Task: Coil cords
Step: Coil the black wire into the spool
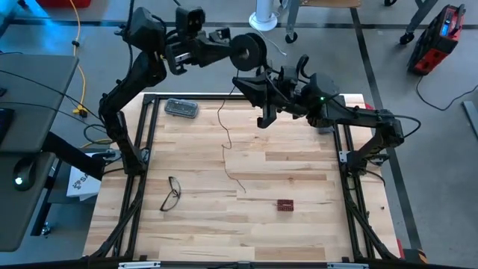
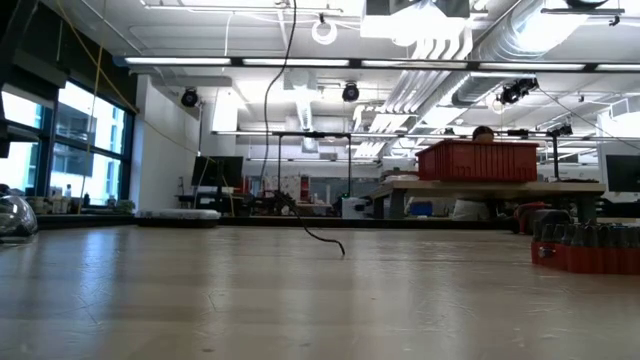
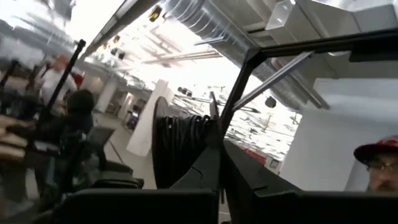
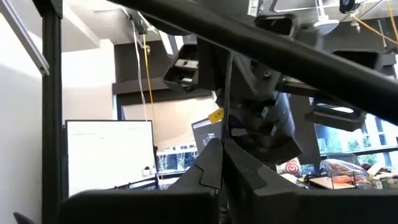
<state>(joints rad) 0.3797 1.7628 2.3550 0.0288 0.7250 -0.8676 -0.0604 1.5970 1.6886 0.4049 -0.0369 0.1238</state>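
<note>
1. The winding step is judged to be in hand: the reel (image 1: pixel 247 50) is held raised beyond the far edge of the table (image 1: pixel 299 224), and part of the wire (image 1: pixel 226 142) is already seen wrapped around it in the left wrist view (image 3: pixel 180 146).

2. The rest of the wire is seen hanging down from the raised grippers onto the table, where its loose end lies on the wood near the middle (image 2: pixel 335 243). Much of the cord is therefore judged to be still uncoiled.

3. The left gripper (image 1: pixel 228 46) is found at the reel, with its fingers brought together; from the left wrist view the reel appears to be clamped at its side, though the exact contact is hidden.

4. The right gripper (image 1: pixel 243 82) is held just beside and below the reel, with its fingers (image 4: pixel 211 165) pressed together. The thin wire seems to be pinched between them, but this cannot be told for certain.

5. The next move is judged to call for more turns to be laid on the reel while light tension is kept on the wire, so that the slack is lifted off the table without snagging.

6. The eyeglasses (image 1: pixel 171 193), the small red block (image 1: pixel 285 204) and the clear case (image 1: pixel 181 107) are left lying on the table, well apart from the wire's end.
</note>
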